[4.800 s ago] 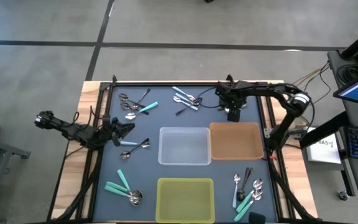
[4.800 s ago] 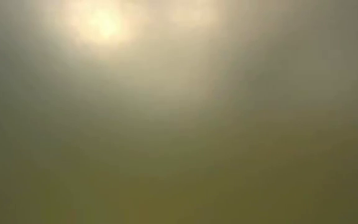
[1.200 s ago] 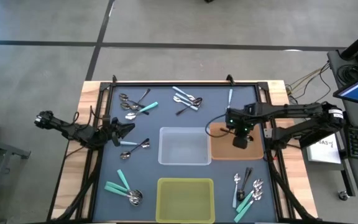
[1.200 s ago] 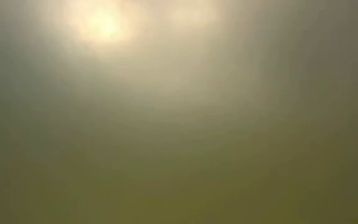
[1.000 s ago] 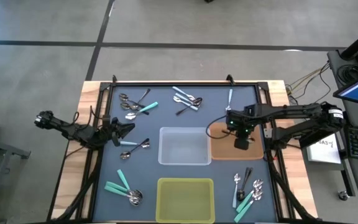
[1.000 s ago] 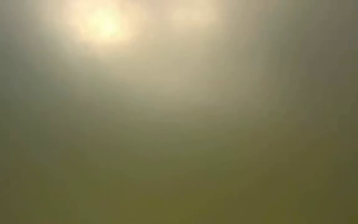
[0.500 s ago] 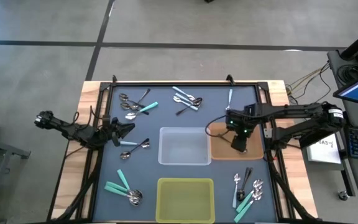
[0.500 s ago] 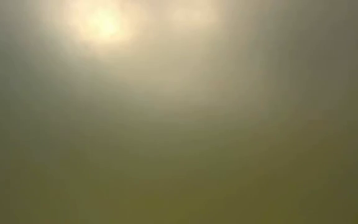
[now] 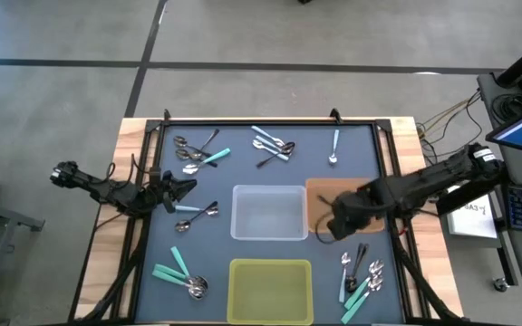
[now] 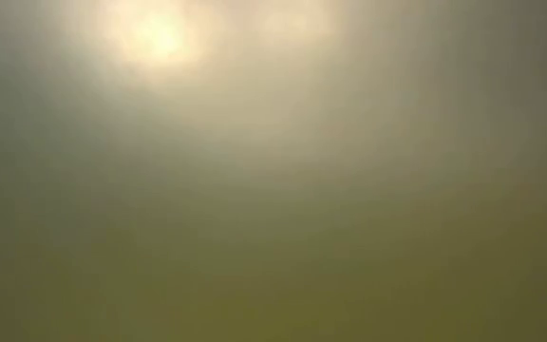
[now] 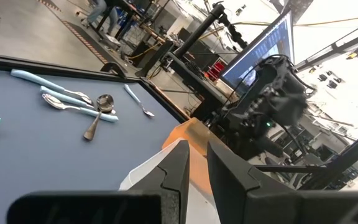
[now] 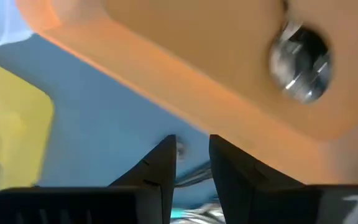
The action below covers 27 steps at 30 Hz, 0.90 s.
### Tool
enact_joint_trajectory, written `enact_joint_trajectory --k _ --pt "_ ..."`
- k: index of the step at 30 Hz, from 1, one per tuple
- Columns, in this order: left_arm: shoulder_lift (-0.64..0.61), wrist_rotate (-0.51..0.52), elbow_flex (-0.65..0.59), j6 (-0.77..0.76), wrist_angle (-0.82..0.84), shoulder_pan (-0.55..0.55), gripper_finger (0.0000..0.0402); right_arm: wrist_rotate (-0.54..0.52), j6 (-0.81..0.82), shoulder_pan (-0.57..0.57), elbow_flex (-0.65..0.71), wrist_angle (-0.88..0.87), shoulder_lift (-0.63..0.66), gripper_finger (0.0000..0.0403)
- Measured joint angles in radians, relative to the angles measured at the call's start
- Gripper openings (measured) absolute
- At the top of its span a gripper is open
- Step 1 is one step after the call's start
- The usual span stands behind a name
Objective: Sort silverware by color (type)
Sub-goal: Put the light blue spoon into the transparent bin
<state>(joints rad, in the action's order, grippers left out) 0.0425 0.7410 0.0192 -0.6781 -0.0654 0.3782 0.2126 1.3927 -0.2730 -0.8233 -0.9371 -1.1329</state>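
Seen from above, a dark blue-grey tabletop point(image 9: 243, 172) holds three rectangular bins: a clear plastic bin point(image 9: 269, 213), a brown plastic bin point(image 9: 333, 195) beside it, and a yellow-green plastic bin point(image 9: 271, 290). Small metal spoons with teal, light blue or dark handles lie in scattered groups: far left point(image 9: 196, 154), far centre point(image 9: 273, 145), near left point(image 9: 181, 274), near right point(image 9: 359, 272). One shiny spoon bowl point(image 12: 300, 61) lies inside the brown bin. The right gripper point(image 9: 332, 226) hangs over that bin's near edge, fingers slightly apart, empty. The left gripper point(image 9: 187, 187) waits at the table's left edge, fingers narrowly apart, holding nothing.
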Motion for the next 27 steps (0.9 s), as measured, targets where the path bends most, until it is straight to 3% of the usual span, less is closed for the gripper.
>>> enact_joint_trajectory --k 5,10,19,27 --pt "0.0 0.0 0.0 0.0 0.0 0.0 0.004 -0.057 0.322 -0.163 0.001 0.096 -0.036 0.0099" --pt "0.0 0.0 0.0 0.0 0.0 0.0 0.004 -0.056 0.477 -0.289 0.001 0.232 -0.135 0.0115" --pt "0.0 0.0 0.0 0.0 0.0 0.0 0.004 -0.054 0.527 -0.378 -0.029 0.317 -0.305 0.0144" --pt "0.0 0.0 0.0 0.0 0.0 0.0 0.004 -0.046 0.538 -0.406 -0.036 0.322 -0.422 0.0137"
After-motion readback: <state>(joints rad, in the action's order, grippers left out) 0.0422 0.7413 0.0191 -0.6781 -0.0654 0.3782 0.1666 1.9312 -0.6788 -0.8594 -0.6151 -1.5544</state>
